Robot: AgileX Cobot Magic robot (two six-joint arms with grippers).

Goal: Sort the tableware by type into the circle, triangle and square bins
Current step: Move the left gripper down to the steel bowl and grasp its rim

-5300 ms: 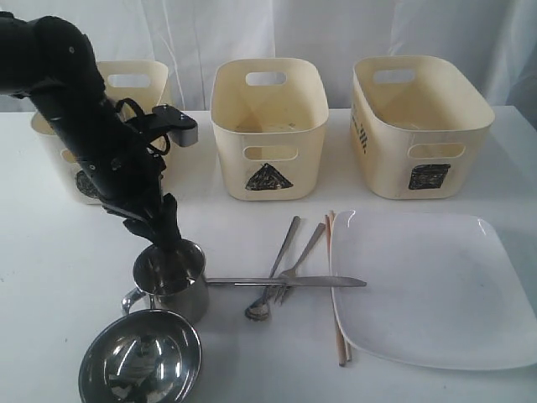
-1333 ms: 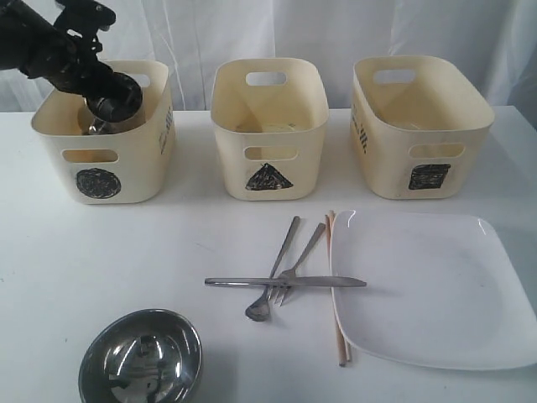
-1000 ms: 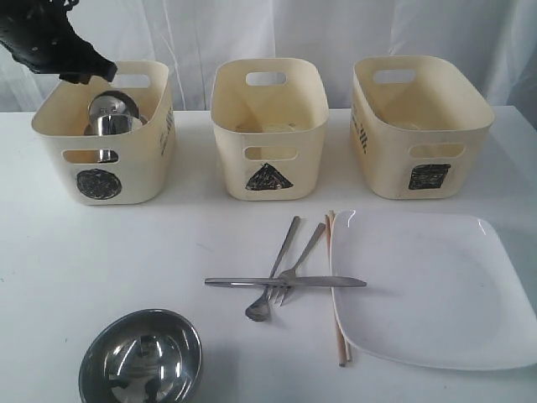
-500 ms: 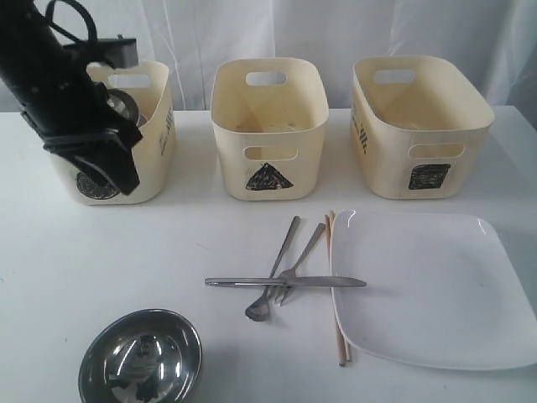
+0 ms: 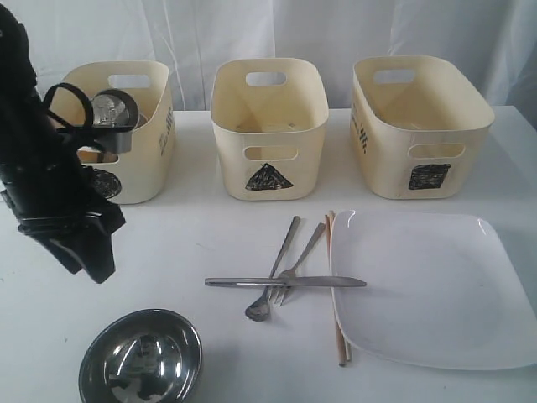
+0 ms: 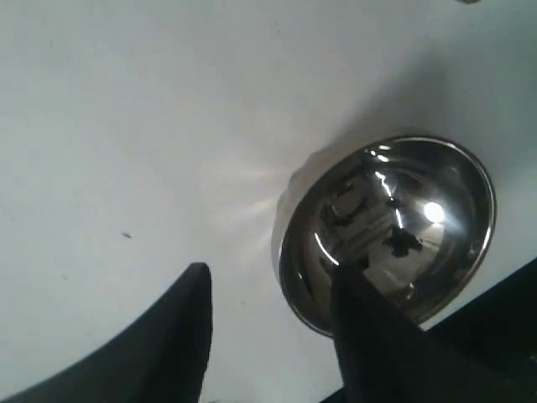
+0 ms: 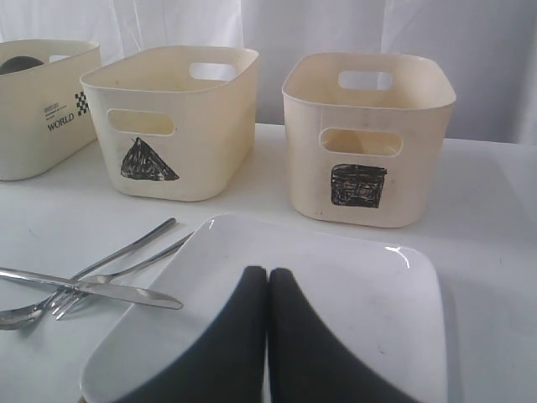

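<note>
Steel bowl (image 5: 140, 357) sits upright at lower left of the exterior view, left gripper (image 6: 268, 284) open and empty poised near it, right gripper (image 7: 268, 277) clenched on nothing; bowl looks light, rigid and slick, so I'd pinch its thin rim, one finger inside.

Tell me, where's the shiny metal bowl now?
In the exterior view the steel bowl sits at the front left of the table, left of the spoon, in front of the circle bin.

Angles left arm (image 5: 38, 159) down at 9 o'clock of the exterior view, left gripper (image 5: 91, 256) fingers parted, holding nothing. Presses right gripper (image 7: 268, 274) fingers together, empty.
</note>
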